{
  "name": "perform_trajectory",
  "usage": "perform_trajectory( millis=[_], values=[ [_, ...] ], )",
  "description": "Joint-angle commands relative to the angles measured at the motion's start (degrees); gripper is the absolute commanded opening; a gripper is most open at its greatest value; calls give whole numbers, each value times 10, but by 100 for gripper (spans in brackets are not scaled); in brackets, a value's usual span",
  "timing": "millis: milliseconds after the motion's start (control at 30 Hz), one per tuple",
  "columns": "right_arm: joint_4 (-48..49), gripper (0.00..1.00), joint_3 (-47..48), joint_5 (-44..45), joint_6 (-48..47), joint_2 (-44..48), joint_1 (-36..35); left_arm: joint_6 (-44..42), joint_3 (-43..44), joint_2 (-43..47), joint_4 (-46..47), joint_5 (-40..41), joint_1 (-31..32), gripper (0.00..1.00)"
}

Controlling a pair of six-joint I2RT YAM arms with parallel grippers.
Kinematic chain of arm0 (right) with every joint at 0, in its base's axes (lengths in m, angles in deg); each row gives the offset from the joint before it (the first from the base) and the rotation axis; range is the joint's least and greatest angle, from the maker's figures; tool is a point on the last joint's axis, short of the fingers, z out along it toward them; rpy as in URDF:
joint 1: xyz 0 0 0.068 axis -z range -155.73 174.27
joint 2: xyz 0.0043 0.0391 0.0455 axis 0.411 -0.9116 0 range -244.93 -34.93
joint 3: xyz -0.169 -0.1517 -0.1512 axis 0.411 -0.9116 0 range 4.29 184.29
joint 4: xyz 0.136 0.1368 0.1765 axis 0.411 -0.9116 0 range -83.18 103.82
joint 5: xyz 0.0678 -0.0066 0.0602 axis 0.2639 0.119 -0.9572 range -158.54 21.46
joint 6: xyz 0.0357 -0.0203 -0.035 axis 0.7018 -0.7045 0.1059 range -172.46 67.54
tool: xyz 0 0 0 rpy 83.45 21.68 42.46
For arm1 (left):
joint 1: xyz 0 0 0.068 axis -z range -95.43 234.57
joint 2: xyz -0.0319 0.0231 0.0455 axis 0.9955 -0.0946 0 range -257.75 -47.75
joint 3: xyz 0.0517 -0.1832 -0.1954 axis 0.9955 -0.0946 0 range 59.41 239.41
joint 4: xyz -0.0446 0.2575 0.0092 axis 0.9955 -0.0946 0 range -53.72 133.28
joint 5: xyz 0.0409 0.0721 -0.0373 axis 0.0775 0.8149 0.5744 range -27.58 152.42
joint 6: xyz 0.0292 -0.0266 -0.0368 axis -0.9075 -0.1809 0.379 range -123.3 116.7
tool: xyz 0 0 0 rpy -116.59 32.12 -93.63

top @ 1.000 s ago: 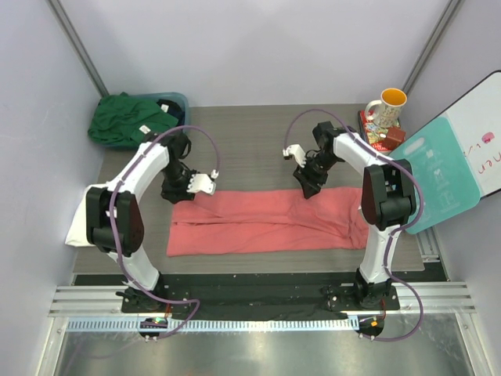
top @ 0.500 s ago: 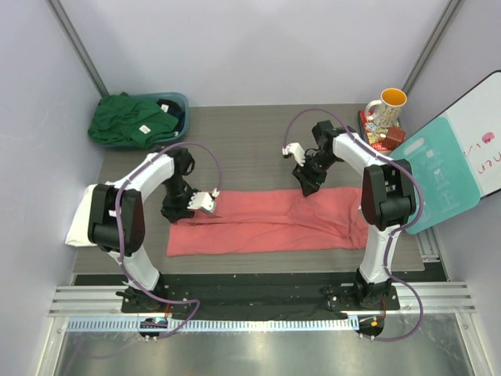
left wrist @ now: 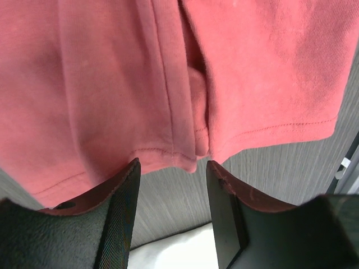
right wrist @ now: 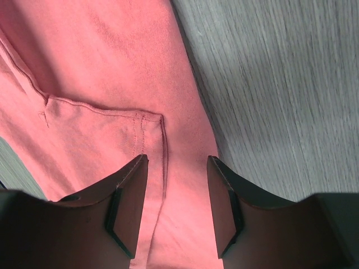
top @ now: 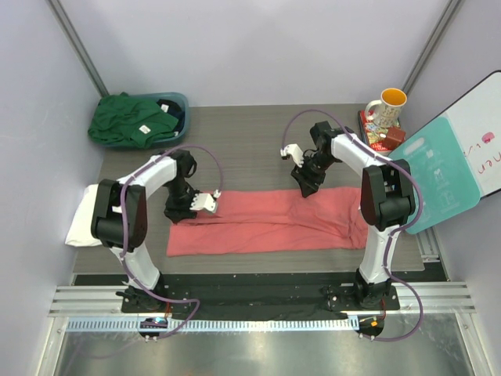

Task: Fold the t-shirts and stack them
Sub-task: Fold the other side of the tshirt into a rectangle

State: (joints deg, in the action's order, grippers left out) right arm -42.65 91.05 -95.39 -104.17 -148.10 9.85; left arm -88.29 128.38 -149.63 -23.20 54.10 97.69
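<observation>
1. The left gripper [top: 185, 213] points down at the middle of the left end of the long coral-red cloth t-shirt [top: 266, 223]. In its wrist view the left gripper [left wrist: 173, 168] has its two dark fingers [left wrist: 120, 213] spread about halfway. The shirt's stitched hem [left wrist: 168, 154] and a strip of the grey wood-grain table [left wrist: 280, 168] show in the gap. Nothing is pinched.
2. The right gripper [top: 304, 188] points down at the shirt's far edge, right of its middle. In its wrist view the right gripper [right wrist: 175, 162] is also about half spread. Its fingers [right wrist: 126, 196] straddle a seamed corner of the coral cloth [right wrist: 95, 67], and the jaws hold nothing.
3. The coral-red t-shirt lies flat as a long band across the near half of the table [top: 243, 141], between the two arms.
4. A teal plastic tub [top: 178, 100] sits at the far left corner. A crumpled dark green t-shirt [top: 125, 119] with a small white label [top: 144, 128] fills it and spills over its left rim. Something dark blue [top: 169, 106] lies beside the shirt in the tub.
5. A white cloth t-shirt [top: 78, 227] lies at the table's left edge, partly behind the left arm.
6. A patterned mug with an orange inside [top: 387, 106] stands at the far right corner. Whether it holds anything cannot be told.
</observation>
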Motion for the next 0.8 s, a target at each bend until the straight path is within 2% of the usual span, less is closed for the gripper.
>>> perform_trajectory(
  millis=[0, 367, 467, 567, 600, 667, 767],
  values=[
    [7, 52, 10, 0, 4, 26, -4, 7, -9, -9, 12, 9, 1, 51],
    [7, 50, 22, 2, 5, 21, -5, 20, -14, -32, 33, 10, 1, 50],
    [7, 49, 21, 4, 4, 20, -5, 24, -11, -40, 35, 16, 2, 42],
    [7, 49, 19, 5, 1, 21, -5, 26, 0, -47, 23, 19, 1, 21],
    [8, 49, 18, 5, 1, 21, -6, 29, 5, -51, 11, 20, 1, 11],
    [7, 49, 17, 6, 1, 19, -5, 36, 22, -56, -5, 25, 1, 8],
    [7, 49, 17, 6, -2, 20, -5, 37, 39, -60, -28, 23, 1, 8]
  ],
)
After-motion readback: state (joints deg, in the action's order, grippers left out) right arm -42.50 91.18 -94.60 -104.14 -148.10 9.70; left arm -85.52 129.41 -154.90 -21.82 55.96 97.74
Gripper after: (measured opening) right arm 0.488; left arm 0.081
